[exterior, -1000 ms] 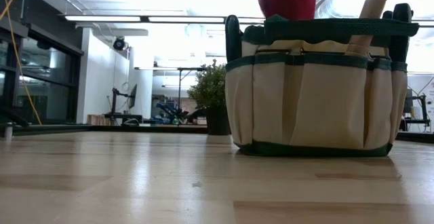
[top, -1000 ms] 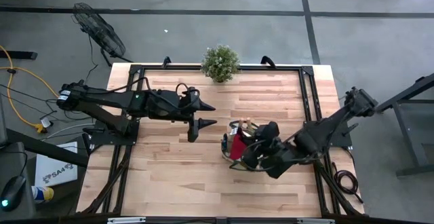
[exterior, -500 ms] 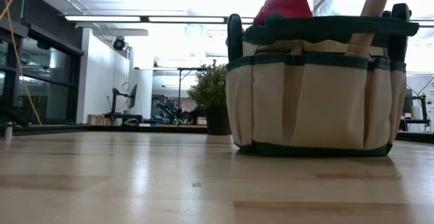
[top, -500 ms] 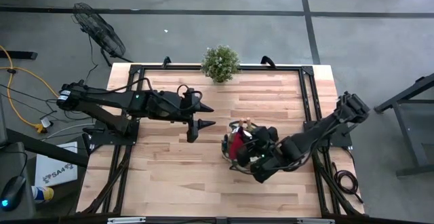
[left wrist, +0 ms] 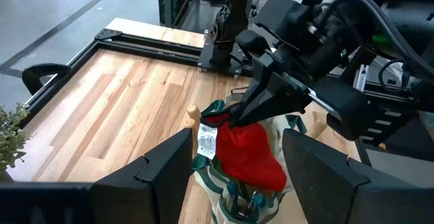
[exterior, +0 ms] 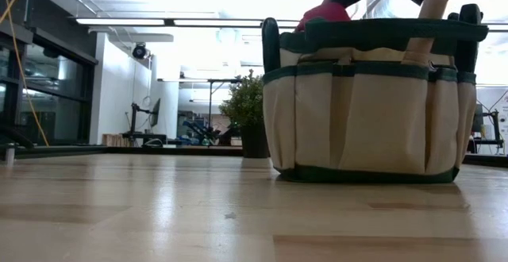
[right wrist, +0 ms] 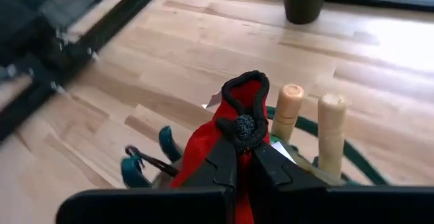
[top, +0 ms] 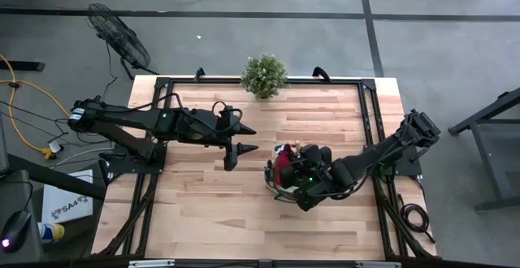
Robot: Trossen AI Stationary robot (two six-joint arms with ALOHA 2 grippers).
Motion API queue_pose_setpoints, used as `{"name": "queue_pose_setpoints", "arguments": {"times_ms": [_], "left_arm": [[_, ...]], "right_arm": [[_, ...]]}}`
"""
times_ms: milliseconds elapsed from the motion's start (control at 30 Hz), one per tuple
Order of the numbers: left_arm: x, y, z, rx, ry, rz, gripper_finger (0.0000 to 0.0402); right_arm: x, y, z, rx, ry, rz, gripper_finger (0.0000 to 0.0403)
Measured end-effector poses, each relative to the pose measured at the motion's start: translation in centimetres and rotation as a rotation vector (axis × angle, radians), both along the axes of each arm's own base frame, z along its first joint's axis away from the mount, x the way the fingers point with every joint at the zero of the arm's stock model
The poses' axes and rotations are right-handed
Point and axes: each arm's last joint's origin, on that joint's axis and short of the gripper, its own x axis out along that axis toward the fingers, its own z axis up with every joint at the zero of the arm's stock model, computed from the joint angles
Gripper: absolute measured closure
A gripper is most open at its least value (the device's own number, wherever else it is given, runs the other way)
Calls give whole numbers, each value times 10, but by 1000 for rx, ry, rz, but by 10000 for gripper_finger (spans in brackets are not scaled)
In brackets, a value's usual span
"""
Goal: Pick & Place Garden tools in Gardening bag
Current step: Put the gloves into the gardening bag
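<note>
The gardening bag (top: 284,185) (exterior: 365,111), tan with dark green trim, stands upright on the table right of centre. Two wooden tool handles (right wrist: 290,108) (right wrist: 330,129) and teal pruner handles (right wrist: 135,170) stick up out of it. My right gripper (right wrist: 245,149) (left wrist: 234,119) is over the bag's mouth, shut on the red glove (left wrist: 251,157) (exterior: 321,13). My left gripper (top: 253,138) hovers open to the left of the bag, nothing between its fingers. My right gripper pinches the glove's black-trimmed cuff (right wrist: 241,125) between its two fingers. The fingers slant down toward the bag from the table's right side. The glove hangs below them, its lower part inside the bag's mouth and only its top above the rim (exterior: 381,32).
A potted plant (top: 264,75) (exterior: 248,107) stands at the middle of the table's far edge. Black frame rails (top: 162,89) run along the table's left, far and right sides. Bare wood lies in front of the bag toward the near edge.
My right gripper has sunk toward the bag and rolled its wrist, staying shut on the glove. The glove, which hung well above the rim a second ago, has gone down into the bag's mouth, so that only its top shows over the rim in the low view.
</note>
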Motion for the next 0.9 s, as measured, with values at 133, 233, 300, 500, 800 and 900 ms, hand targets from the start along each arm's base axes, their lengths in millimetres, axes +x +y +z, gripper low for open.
{"name": "queue_pose_setpoints", "arguments": {"times_ms": [133,233,300,500,800,900], "left_arm": [[0,0,0,-2,0,1,177],[0,0,0,-2,0,1,177],[0,0,0,-2,0,1,177],[0,0,0,-2,0,1,177],[0,0,0,-2,1,0,177],[0,0,-1,-6,8,-13,177]], "right_arm": [[0,0,0,-93,106,104,399],[0,1,0,-173,196,194,399],[0,1,0,-216,245,243,399],[4,2,0,-284,350,401,399],[10,5,0,-305,391,567,398],[11,4,-1,-258,405,611,389]]}}
